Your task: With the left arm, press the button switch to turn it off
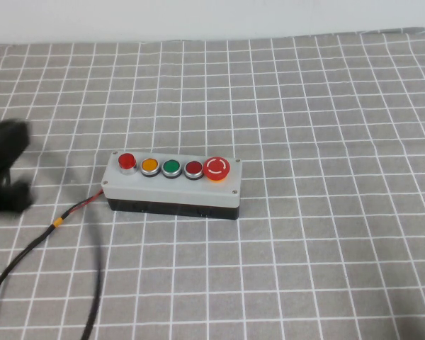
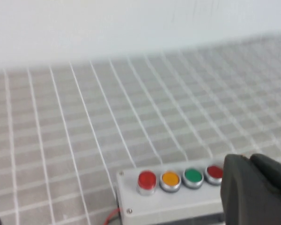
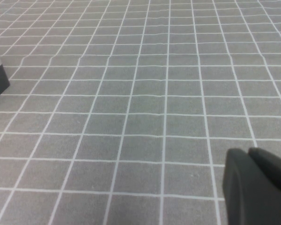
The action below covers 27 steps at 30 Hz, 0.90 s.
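Note:
The button switch point(image 1: 127, 161) is a small round bright-red button with a silver rim, at the left end of the grey box point(image 1: 171, 187), next to the orange button point(image 1: 149, 166). It also shows in the left wrist view point(image 2: 147, 180). My left gripper point(image 1: 7, 170) is a blurred black shape at the table's left edge, well apart from the box. In its wrist view the left gripper point(image 2: 248, 159) has its fingers together, empty, and hides the box's far end. My right gripper point(image 3: 247, 152) is shut and empty over bare cloth, out of the high view.
The box also carries a green button point(image 1: 171, 167), a darker red button point(image 1: 193, 168) and a large red mushroom button point(image 1: 217, 168). A black cable with a red wire point(image 1: 57, 225) runs from the box's left end to the front left. Grey checked cloth covers the table.

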{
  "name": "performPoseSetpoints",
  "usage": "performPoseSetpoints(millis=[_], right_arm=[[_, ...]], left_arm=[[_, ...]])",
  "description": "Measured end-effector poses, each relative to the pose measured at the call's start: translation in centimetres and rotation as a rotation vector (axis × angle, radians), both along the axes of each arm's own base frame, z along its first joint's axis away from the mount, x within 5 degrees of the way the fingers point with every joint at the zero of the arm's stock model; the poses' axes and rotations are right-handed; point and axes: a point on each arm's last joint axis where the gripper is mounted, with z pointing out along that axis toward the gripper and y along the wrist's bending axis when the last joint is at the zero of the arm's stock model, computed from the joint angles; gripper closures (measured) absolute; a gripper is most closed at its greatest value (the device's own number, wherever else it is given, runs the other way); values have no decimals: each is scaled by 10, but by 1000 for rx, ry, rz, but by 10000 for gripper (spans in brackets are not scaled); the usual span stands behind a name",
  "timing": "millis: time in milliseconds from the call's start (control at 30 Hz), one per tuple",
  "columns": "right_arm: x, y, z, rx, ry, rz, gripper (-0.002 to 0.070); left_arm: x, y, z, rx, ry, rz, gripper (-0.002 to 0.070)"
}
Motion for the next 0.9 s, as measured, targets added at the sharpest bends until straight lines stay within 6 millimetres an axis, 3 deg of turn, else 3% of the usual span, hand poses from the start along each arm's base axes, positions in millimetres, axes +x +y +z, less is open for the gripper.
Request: performPoseSetpoints(millis=[133, 333, 500, 667, 900], right_arm=[[0, 0, 0, 0, 0, 0, 694], [0, 0, 0, 0, 0, 0, 694], [0, 0, 0, 0, 0, 0, 694], [0, 0, 0, 0, 0, 0, 694], [0, 0, 0, 0, 0, 0, 694]], left_arm=[[-57, 15, -14, -53, -149, 25, 678], [-105, 32, -27, -95, -273, 84, 678], [-121, 38, -31, -66, -292, 105, 678], [-119, 37, -34, -159, -224, 118, 678], [-116, 35, -43, -161, -100, 116, 678]])
